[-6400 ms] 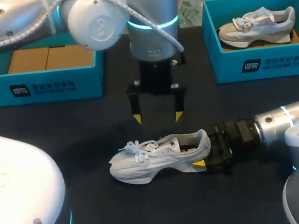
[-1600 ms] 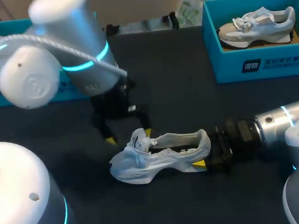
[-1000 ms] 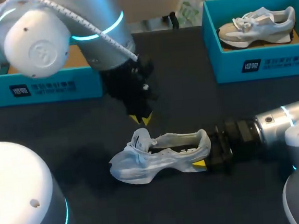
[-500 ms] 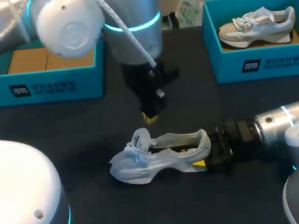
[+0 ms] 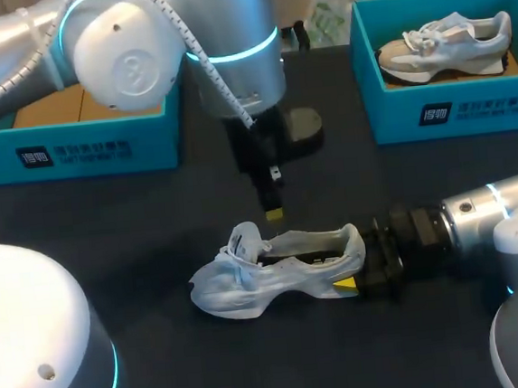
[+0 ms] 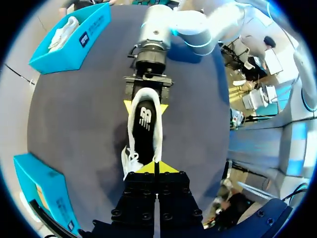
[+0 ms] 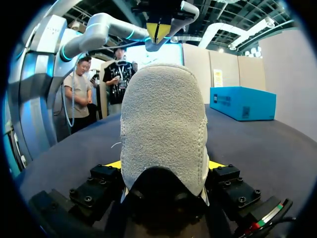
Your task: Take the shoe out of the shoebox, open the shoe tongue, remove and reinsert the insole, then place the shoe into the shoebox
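A white shoe (image 5: 274,263) stands upright on the black table (image 5: 152,212), toe to the left, its tongue (image 5: 243,239) pulled up. My right gripper (image 5: 358,271) is shut on its heel (image 7: 163,124), one yellow fingertip (image 7: 113,164) on each side. My left gripper (image 5: 274,213) hangs shut, tips down, just above the shoe's opening. In the left wrist view the dark insole (image 6: 145,119) shows inside the shoe (image 6: 134,158), straight ahead of the left gripper (image 6: 156,167). The right wrist view shows the left gripper (image 7: 158,30) above the heel.
A blue shoebox (image 5: 83,150) with cardboard inside stands at the back left. A second blue shoebox (image 5: 456,109) at the back right holds a beige shoe (image 5: 445,43). A white bag (image 5: 325,16) lies at the far edge.
My left arm has turned its wrist above the shoe, and its fingers have closed. The shoe and my right gripper have kept still.
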You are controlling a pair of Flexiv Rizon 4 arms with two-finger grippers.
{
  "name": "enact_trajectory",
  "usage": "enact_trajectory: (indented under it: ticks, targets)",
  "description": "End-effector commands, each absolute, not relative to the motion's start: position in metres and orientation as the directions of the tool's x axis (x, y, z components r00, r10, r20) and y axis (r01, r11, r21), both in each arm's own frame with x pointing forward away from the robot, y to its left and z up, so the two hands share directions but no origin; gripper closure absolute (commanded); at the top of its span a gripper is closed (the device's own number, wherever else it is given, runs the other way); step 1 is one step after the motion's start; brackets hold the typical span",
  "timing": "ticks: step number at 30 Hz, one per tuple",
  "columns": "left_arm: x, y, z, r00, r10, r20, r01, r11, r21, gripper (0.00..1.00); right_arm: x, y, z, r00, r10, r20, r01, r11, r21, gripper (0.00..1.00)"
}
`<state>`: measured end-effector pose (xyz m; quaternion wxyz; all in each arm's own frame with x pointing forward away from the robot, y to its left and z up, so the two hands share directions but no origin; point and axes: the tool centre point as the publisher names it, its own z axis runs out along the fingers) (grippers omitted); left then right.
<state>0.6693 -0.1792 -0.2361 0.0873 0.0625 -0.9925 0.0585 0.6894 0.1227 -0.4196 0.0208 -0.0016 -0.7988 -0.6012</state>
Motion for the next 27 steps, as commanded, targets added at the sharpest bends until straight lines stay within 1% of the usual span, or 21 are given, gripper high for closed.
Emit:
enact_trajectory:
  ticks: [1,2,3,8,9,27]
  targets:
    - [0.669,-0.181,-0.262,-0.985,0.017,0.174,-0.012,0.987,-0.163,1.00,0.690,0.122,-0.421,-0.999,-0.022,0.035,0.028,0.279,0.960,1.00]
    - [0.673,-0.184,-0.269,-0.982,0.001,0.191,-0.027,0.989,-0.144,1.00,0.690,0.122,-0.421,-0.999,-0.022,0.035,0.028,0.279,0.960,1.00]
    - [0.672,-0.185,-0.274,-0.984,0.044,0.171,0.016,0.987,-0.161,1.00,0.690,0.122,-0.421,-0.999,-0.022,0.035,0.028,0.279,0.960,1.00]
    - [0.673,-0.190,-0.293,-0.978,0.111,0.177,0.077,0.979,-0.188,1.00,0.690,0.122,-0.421,-0.999,-0.022,0.035,0.028,0.279,0.960,1.00]
    - [0.674,-0.192,-0.296,-0.981,0.103,0.167,0.074,0.983,-0.170,1.00,0.690,0.122,-0.421,-0.999,-0.022,0.035,0.028,0.279,0.960,1.00]
    - [0.674,-0.192,-0.296,-0.981,0.103,0.167,0.074,0.983,-0.170,1.00,0.690,0.122,-0.421,-0.999,-0.022,0.035,0.028,0.279,0.960,1.00]
